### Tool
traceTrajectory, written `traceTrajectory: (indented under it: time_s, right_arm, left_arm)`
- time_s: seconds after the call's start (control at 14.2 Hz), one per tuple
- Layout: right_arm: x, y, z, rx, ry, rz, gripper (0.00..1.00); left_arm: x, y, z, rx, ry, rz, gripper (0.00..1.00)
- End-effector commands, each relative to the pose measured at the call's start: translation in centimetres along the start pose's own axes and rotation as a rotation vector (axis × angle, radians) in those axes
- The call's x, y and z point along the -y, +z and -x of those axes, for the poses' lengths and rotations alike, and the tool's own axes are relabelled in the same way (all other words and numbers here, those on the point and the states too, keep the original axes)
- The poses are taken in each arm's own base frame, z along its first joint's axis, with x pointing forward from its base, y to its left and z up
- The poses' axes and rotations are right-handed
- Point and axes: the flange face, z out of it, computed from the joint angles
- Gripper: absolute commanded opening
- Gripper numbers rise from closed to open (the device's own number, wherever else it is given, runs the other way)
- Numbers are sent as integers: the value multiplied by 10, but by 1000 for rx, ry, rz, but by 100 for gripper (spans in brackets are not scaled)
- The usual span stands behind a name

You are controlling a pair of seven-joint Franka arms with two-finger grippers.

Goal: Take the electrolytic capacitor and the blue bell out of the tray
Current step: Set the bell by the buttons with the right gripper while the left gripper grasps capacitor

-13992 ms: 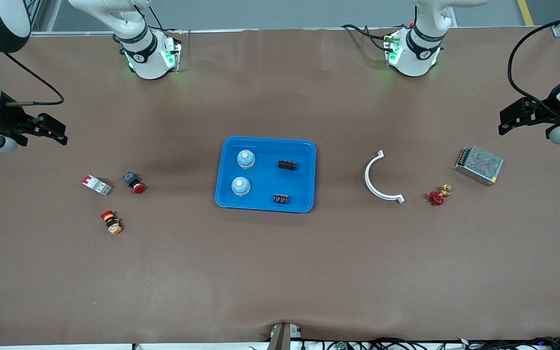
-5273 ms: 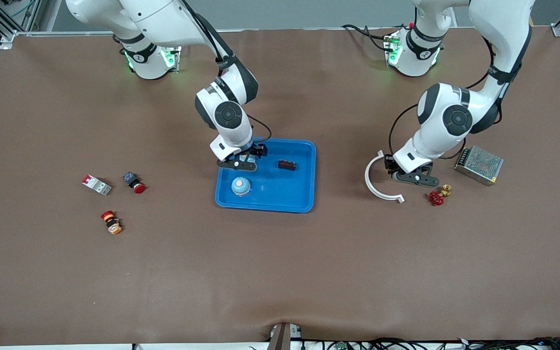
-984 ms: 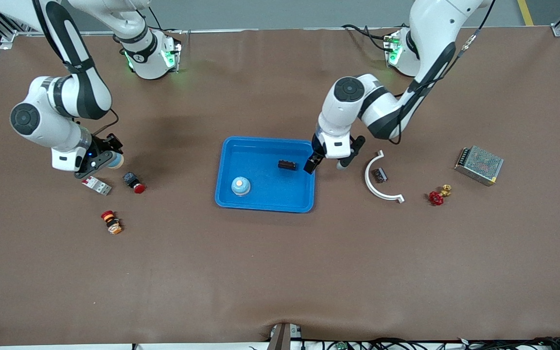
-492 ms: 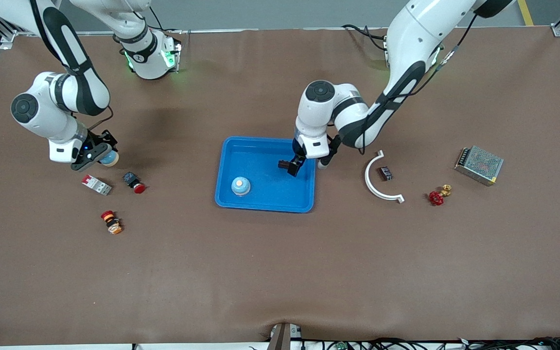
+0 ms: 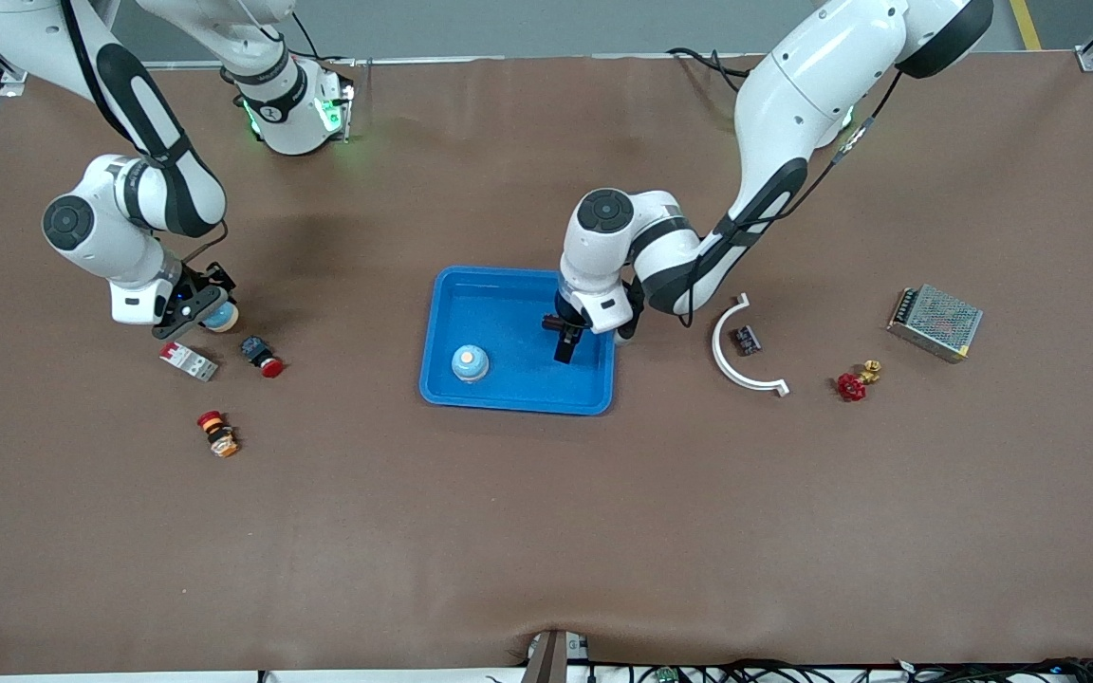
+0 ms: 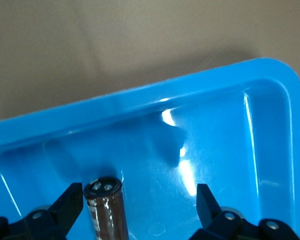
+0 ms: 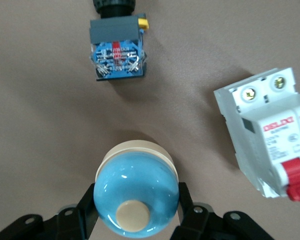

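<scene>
Left gripper [image 6: 140, 212] straddles the capacitor [image 6: 106, 210] in the tray [image 5: 442, 379] (jaws wide); right gripper [image 7: 135, 212] clamps a bell [image 7: 136, 194].

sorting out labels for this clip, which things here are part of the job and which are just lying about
Job:
- held bell in right gripper
- bell in tray
- capacitor between open left gripper fingers
- blue tray

Lying about:
- breaker
- push buttons
- white clamp
- red valve
- power supply

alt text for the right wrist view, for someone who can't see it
The right hand is shut on a blue bell with a cream button, just above the brown table. Beside it lie a push-button switch and a white circuit breaker.
</scene>
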Motion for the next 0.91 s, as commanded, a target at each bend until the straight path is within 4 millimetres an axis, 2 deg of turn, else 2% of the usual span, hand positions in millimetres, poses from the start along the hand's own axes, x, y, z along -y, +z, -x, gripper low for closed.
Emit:
traceTrajectory:
  time_s: [0.0,0.07,0.14,0.21,0.42,0.49,0.56,0.63,0.77,0.84]
  right_arm:
    - [0,-2,3,-5,-20,8,40]
    - [0,-1,3,-5,-19,8,45]
    - [-1,-2,2,-5,-19,9,66]
    - [-1,-2,3,-5,-17,8,100]
    - [-13,-4,15,-4,32,0,100]
    - [-14,-6,17,3,41,-12,100]
    - [-13,-9,16,16,47,-33,100]
    - [-12,-17,15,27,52,-57,100]
    - [-10,-49,5,52,106,-93,100]
    - [-3,-70,-10,71,145,-106,100]
  left_arm:
    - [-2,0,14,-1,-35,14,100]
    - [-1,0,16,-1,-35,13,100]
    - [-1,-1,16,-2,-37,12,100]
    - [3,0,22,0,-39,3,100]
    - [9,7,28,1,-41,-10,100]
    - [7,5,29,3,-44,-6,61]
    - [8,6,29,-1,-27,-3,2]
    - [11,7,31,-6,-2,-1,0]
    - [12,7,32,-12,6,1,0]
    - [12,8,32,-20,10,-4,0]
